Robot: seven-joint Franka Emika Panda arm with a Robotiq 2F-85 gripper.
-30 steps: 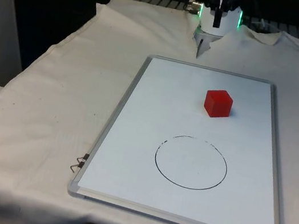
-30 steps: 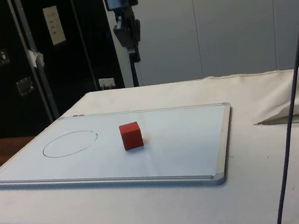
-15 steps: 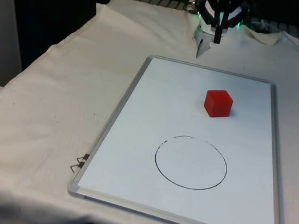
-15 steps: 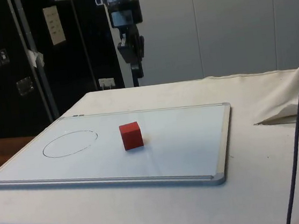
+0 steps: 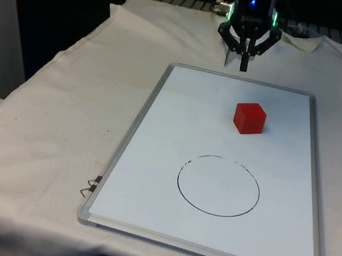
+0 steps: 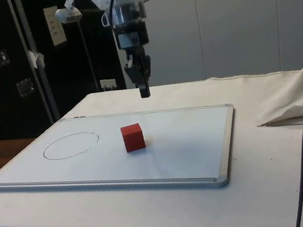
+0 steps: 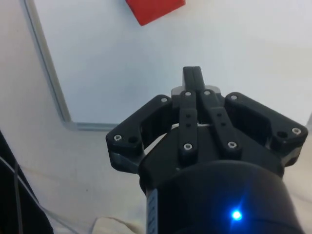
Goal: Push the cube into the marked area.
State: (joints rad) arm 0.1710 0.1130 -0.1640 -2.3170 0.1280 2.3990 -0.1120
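Note:
A red cube rests on a white board, between the board's far edge and a black drawn circle. My black gripper hangs in the air above the board's far edge, beyond the cube and a little to the front view's left of it. Its two fingers are pressed together with nothing between them, pointing down. It is well above the board and apart from the cube.
The board has a grey metal frame and lies on the white cloth. A fold of cloth rises near the robot's end. A small metal clip lies by the board's near left corner.
The gripper has come down and toward the board's far edge, now lower and closer to the cube. The cube has not moved.

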